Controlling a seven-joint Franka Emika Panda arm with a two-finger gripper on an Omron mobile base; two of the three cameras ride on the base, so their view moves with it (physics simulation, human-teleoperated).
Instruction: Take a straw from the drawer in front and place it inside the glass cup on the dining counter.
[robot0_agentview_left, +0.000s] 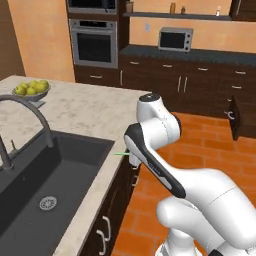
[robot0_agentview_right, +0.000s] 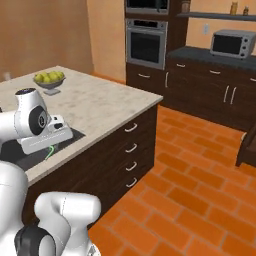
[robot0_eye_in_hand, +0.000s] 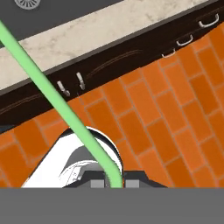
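My gripper (robot0_eye_in_hand: 114, 183) is shut on the light-green straw (robot0_eye_in_hand: 57, 105), which runs up and left from between the fingertips in the hand view. The straw's tip (robot0_agentview_left: 120, 154) pokes out beside the arm over the front edge of the beige dining counter (robot0_agentview_left: 85, 110). From the right it shows as a short green curve (robot0_agentview_right: 50, 151) under the hand, by the counter (robot0_agentview_right: 100, 105) rim. The dark drawer (robot0_agentview_left: 234, 117) stands pulled open on the far cabinet run, and shows again at the picture's right edge (robot0_agentview_right: 247, 145). The glass cup shows faintly at the counter's far left edge in the right view.
A dark sink (robot0_agentview_left: 45, 175) with a curved faucet (robot0_agentview_left: 30, 107) is set into the counter just left of the arm. A grey bowl of yellow-green fruit (robot0_agentview_left: 31, 90) stands at the far corner. Orange brick floor (robot0_agentview_right: 190, 190) lies open to the right.
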